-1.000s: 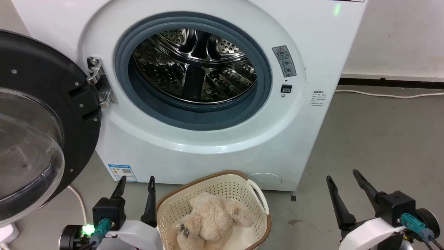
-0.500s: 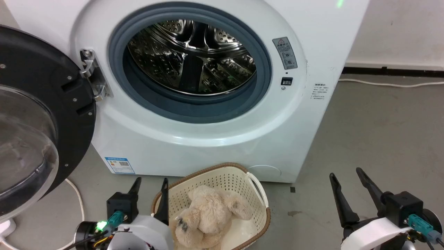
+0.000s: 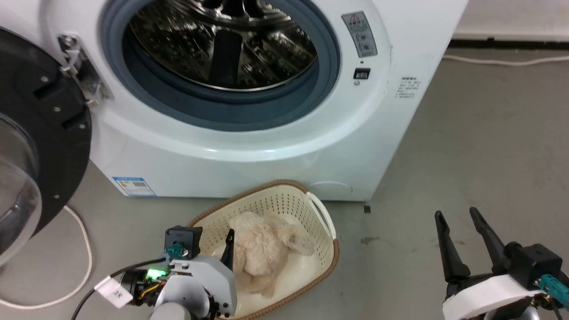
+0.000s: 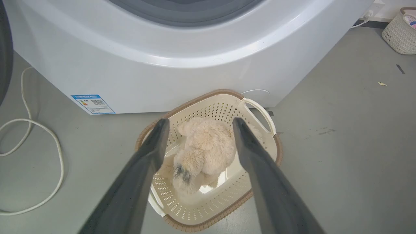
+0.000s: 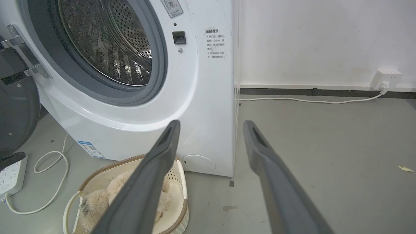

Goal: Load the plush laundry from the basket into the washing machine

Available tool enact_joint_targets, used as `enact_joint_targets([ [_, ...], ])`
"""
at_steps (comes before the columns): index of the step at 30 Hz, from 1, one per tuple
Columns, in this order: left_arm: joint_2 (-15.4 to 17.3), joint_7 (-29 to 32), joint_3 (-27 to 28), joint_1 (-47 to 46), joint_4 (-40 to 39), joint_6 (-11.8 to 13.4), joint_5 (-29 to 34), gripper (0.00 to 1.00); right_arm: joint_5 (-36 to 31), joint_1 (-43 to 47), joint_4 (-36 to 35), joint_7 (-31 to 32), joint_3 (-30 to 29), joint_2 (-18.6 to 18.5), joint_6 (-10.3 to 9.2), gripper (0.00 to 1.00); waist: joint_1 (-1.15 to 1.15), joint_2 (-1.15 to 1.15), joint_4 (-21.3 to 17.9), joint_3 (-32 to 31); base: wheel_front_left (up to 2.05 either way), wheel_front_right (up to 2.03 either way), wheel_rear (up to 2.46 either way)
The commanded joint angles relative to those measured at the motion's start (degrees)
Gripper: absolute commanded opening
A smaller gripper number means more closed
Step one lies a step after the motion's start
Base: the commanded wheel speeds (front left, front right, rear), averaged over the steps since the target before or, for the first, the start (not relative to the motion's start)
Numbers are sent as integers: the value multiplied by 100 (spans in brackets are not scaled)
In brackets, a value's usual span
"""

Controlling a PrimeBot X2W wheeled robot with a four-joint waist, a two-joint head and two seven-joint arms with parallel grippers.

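The plush laundry (image 3: 262, 246), a fluffy beige toy, lies in the cream basket (image 3: 284, 202) with the brown rim, on the floor in front of the washing machine (image 3: 266, 155). The machine's black-framed door (image 3: 49, 111) is swung open to the left and the steel drum (image 3: 222, 44) is bare. My left gripper (image 4: 200, 122) hangs open over the basket's near-left side, its fingers (image 4: 156, 146) framing the plush (image 4: 208, 149) without touching it. My right gripper (image 3: 456, 213) stands open over bare floor, to the right of the basket.
A white cable (image 3: 82, 249) loops on the floor left of the basket, near a power strip (image 5: 9, 172). Another cable (image 5: 308, 101) runs along the wall to a socket (image 5: 386, 78). A second woven basket (image 4: 399, 32) stands far off.
The head camera has tilted down. My left gripper has moved right and forward, from beside the basket to over its near-left edge by the plush. The right gripper has stayed about where it was.
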Motion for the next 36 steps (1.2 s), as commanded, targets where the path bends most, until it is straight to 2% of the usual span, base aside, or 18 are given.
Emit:
enact_joint_targets([
  [1, 54, 55, -58, -181, 144, 36, -107, 100, 82, -142, -26, -69, -16, -4, 2, 100, -1, 0, -50, 148, 0, 0, 0],
  [13, 187, 276, -169, -676, 816, 189, -389, 100, 345, -295, -114, -219, -55, -5, 3, 100, -1, 0, -170, 835, 0, 0, 0],
  [28, 501, 666, -515, -1428, 1558, 361, -542, 100, 647, -397, -376, -399, -175, -6, 3, 100, -1, 0, -168, 1845, 0, 0, 0],
  [36, 553, 776, -645, -1800, 1822, 471, -665, 100, 779, -416, -458, -483, -218, -7, 3, 100, -1, 0, -149, 2291, 0, 0, 0],
])
